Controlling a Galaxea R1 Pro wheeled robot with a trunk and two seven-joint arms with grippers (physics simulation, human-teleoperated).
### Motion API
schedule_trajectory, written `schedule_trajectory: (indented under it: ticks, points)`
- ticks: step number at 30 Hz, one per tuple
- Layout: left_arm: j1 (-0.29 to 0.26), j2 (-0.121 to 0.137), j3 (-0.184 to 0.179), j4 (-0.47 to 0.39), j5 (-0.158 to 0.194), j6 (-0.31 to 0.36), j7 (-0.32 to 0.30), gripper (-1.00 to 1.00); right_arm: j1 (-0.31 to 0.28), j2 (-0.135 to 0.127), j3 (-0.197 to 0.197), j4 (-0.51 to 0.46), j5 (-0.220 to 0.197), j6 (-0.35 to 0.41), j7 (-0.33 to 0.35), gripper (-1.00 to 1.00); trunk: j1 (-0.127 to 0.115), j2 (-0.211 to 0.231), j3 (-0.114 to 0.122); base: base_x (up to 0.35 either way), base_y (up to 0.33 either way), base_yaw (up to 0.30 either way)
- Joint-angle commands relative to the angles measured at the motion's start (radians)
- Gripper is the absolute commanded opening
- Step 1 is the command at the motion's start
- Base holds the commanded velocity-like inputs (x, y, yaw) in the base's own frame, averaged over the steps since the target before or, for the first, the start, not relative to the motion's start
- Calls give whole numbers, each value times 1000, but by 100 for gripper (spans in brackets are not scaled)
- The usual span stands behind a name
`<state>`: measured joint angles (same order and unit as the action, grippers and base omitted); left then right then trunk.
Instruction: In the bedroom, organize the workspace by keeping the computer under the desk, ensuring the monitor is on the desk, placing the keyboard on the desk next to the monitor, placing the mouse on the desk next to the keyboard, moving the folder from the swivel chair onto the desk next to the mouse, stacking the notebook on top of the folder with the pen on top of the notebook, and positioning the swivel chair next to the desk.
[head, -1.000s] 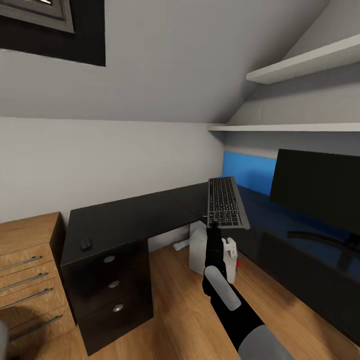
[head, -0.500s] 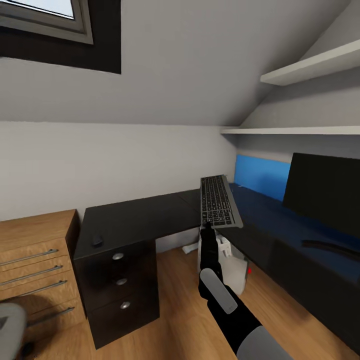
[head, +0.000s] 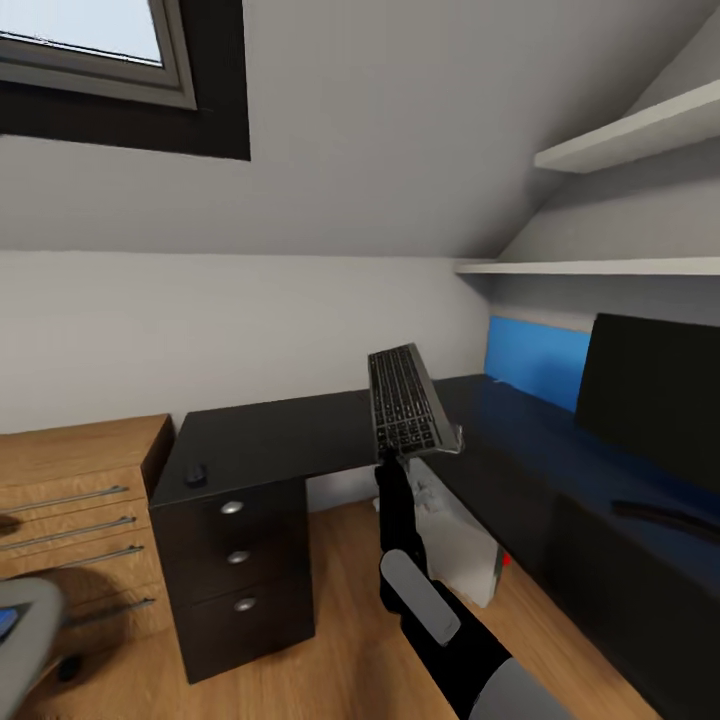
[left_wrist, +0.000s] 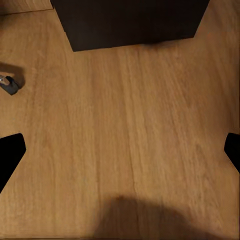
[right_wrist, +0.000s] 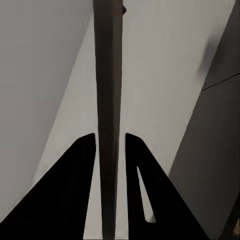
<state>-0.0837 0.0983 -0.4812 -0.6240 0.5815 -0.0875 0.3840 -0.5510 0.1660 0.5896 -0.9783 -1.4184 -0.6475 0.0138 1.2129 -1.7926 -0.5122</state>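
Note:
My right gripper (head: 393, 458) is shut on the near edge of the dark keyboard (head: 405, 403) and holds it tilted up in the air over the corner of the black desk (head: 280, 435). In the right wrist view the keyboard (right_wrist: 107, 90) stands edge-on between the two black fingers (right_wrist: 75, 195). The small black mouse (head: 197, 472) lies on the desk's left end, above the drawers. At the right the black monitor (head: 650, 395) stands on the desk. The pale computer (head: 458, 545) sits on the floor under the desk. A grey swivel chair (head: 22, 625) edge shows at the lower left. My left gripper (left_wrist: 120, 150) is open over the floor.
A light wooden drawer cabinet (head: 70, 510) stands left of the desk. A blue wall panel (head: 535, 358) and two white shelves (head: 620, 140) are behind the monitor. Wooden floor (left_wrist: 125, 130) lies before the desk drawers (left_wrist: 130, 22), with a small dark caster (left_wrist: 10, 84) nearby.
The head view has swung left, so the desk and monitor sit further right in the picture. The held keyboard has moved left away from the desk's back corner and tilted more.

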Motion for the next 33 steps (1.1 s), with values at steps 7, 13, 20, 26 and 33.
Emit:
schedule_trajectory:
  ticks: [7, 13, 20, 26, 33]
  points:
    - [-2, 1, -8, 0, 12, -6, 7, 100, -1, 1, 42, 1, -5, -6, 1, -100, 0, 0, 5, 0, -19, 182]
    - [-2, 3, -7, 0, 12, -7, 8, 100, -1, 1, 42, 1, -5, -6, -1, -100, 0, 0, 11, -1, 0, 192]
    - [-2, 4, -5, 0, 12, -7, 9, 100, -1, 0, 42, 1, -7, -6, -1, -100, 0, 0, 17, -195, -13, 192]
    - [-2, 5, -3, 0, 12, -11, 9, 100, -1, 0, 39, 1, -14, -5, 0, -100, 0, 0, 21, -200, -226, 193]
    - [-2, 7, -2, 0, 13, -63, 13, 100, -1, 0, 36, 0, -22, -4, 0, -100, 0, 0, 22, -22, -127, 189]
